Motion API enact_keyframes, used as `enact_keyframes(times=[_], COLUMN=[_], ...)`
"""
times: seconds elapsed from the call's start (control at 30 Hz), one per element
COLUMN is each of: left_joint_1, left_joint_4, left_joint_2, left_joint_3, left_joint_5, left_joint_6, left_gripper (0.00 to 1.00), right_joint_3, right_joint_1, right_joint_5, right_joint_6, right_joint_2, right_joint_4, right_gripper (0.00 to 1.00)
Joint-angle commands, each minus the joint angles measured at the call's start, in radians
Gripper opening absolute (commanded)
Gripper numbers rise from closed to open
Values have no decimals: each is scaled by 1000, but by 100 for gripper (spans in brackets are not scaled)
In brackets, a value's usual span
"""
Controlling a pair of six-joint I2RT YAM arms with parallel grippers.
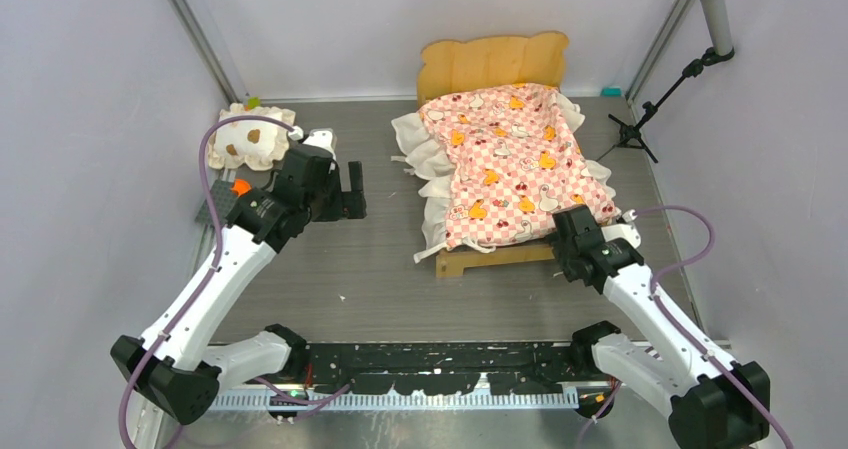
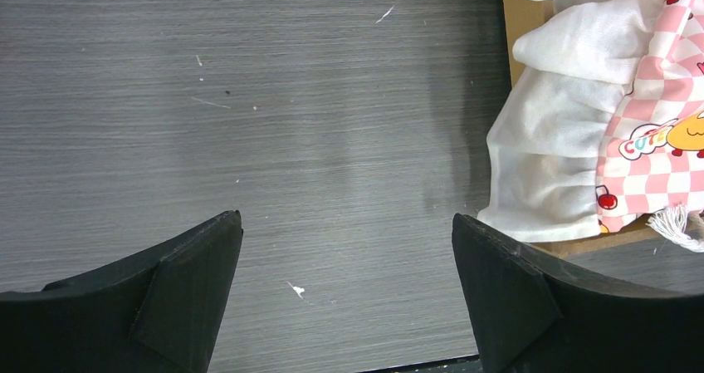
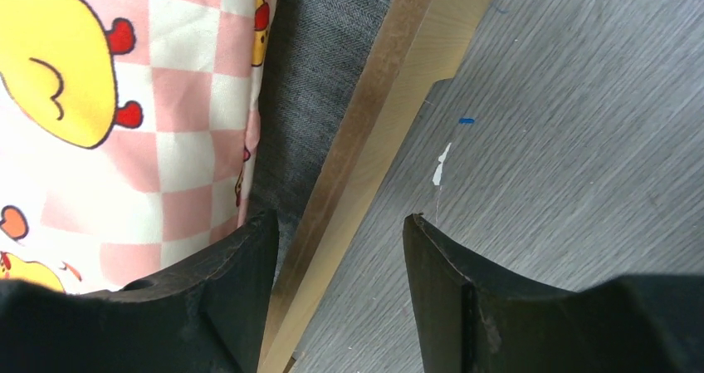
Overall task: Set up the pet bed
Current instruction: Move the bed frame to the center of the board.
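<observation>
The pet bed [image 1: 492, 64], a light-wood frame with a wavy headboard, stands right of centre. Its pink checkered mattress [image 1: 510, 159] lies rumpled on it, cream ruffles hanging off the left side. My right gripper [image 1: 565, 231] is at the bed's near right corner. In the right wrist view it [image 3: 340, 240] is open and straddles the wooden foot rail [image 3: 398, 82]: one finger lies against the dark base [image 3: 320, 74] beside the mattress [image 3: 124, 99], the other is clear over the table. My left gripper [image 1: 345, 194] hovers wide open and empty left of the bed; its wrist view [image 2: 347, 248] shows the ruffle [image 2: 548, 165].
A small cream ruffled pillow [image 1: 250, 137] with brown spots lies at the back left, by the wall. A dark block with an orange piece [image 1: 228, 194] sits near the left edge. A black stand [image 1: 655, 109] and a grey pole [image 1: 712, 9] occupy the back right corner.
</observation>
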Motion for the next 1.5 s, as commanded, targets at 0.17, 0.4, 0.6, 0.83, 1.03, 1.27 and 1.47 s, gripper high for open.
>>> enact_keyframes(times=[0.17, 0.4, 0.6, 0.83, 1.03, 1.27, 1.47], left_joint_1=[1, 1, 1, 1, 1, 1, 1], left_joint_4=[6, -3, -41, -69, -46, -51, -29], left_joint_2=[-2, -8, -27, -83, -109, -131, -165], left_joint_3=[5, -1, 9, 5, -21, -9, -13], left_joint_5=[2, -2, -16, -51, 1, 52, 100], left_joint_6=[11, 12, 31, 48, 49, 95, 148], left_gripper=[100, 100, 100, 100, 100, 100, 100], right_joint_3=[4, 37, 69, 71, 119, 364, 577], right_joint_1=[-35, -42, -42, -43, -43, -41, -41], right_joint_5=[-29, -27, -34, -67, -107, -146, -154], right_joint_6=[-63, -113, -180, -271, -276, -342, -447], right_joint_2=[66, 138, 150, 82, 118, 380, 608], right_joint_4=[90, 96, 81, 35, 100, 182, 197], right_gripper=[53, 37, 3, 1, 1, 1, 1])
